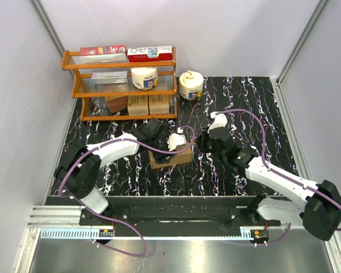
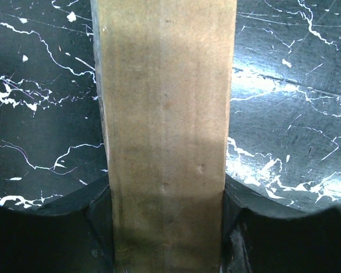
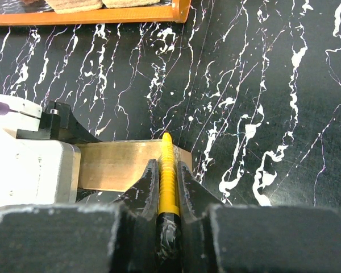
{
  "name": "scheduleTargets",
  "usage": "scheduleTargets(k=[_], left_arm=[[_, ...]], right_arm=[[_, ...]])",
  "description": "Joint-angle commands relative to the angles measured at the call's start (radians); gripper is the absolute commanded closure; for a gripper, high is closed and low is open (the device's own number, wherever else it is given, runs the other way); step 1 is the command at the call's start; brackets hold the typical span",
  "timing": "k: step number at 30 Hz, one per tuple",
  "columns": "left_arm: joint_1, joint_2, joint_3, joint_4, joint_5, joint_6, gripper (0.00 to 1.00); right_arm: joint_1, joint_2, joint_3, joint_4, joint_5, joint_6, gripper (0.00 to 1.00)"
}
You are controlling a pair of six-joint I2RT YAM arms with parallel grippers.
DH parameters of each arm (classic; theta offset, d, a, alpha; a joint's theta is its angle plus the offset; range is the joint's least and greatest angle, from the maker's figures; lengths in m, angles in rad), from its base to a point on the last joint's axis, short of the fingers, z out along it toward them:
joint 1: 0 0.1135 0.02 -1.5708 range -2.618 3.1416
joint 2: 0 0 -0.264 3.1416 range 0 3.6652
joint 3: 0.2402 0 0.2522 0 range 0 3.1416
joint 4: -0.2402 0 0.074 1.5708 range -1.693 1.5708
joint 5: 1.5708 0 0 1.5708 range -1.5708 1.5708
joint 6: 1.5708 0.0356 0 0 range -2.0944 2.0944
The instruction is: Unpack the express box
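Express box (image 1: 170, 157) mid-frame on the table (image 1: 261, 114), long axis roughly left-right, pinched across its narrow width by the half-open left hand (image 2: 166, 222); right hand (image 3: 167, 168), clamped tight on a yellow cutter (image 3: 168, 196), just off the right end, tip toward its top edge.

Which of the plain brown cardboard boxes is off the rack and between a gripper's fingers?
The express box, lying on the table with the left gripper closed around it; the smaller brown boxes sit on the rack's bottom shelf.
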Motion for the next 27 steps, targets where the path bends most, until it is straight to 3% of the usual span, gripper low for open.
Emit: scheduleTargets(k=[1, 8, 19, 27], left_arm=[[0.003, 0.026, 0.012, -0.022, -0.126, -0.062, 0.57], [0.001, 0.066, 0.009, -0.021, -0.231, -0.129, 0.64], [0.003, 0.083, 0.012, -0.021, -0.271, -0.143, 0.67], [0.001, 0.057, -0.022, 0.022, -0.297, -0.116, 0.69]], right_arm=[[-0.005, 0.005, 0.048, -0.150, -0.109, 0.015, 1.00], [-0.005, -0.001, 0.065, -0.363, -0.230, 0.032, 1.00], [-0.006, 0.004, 0.072, -0.461, -0.247, -0.006, 1.00], [-0.006, 0.038, 0.172, -0.599, -0.269, -0.037, 1.00]])
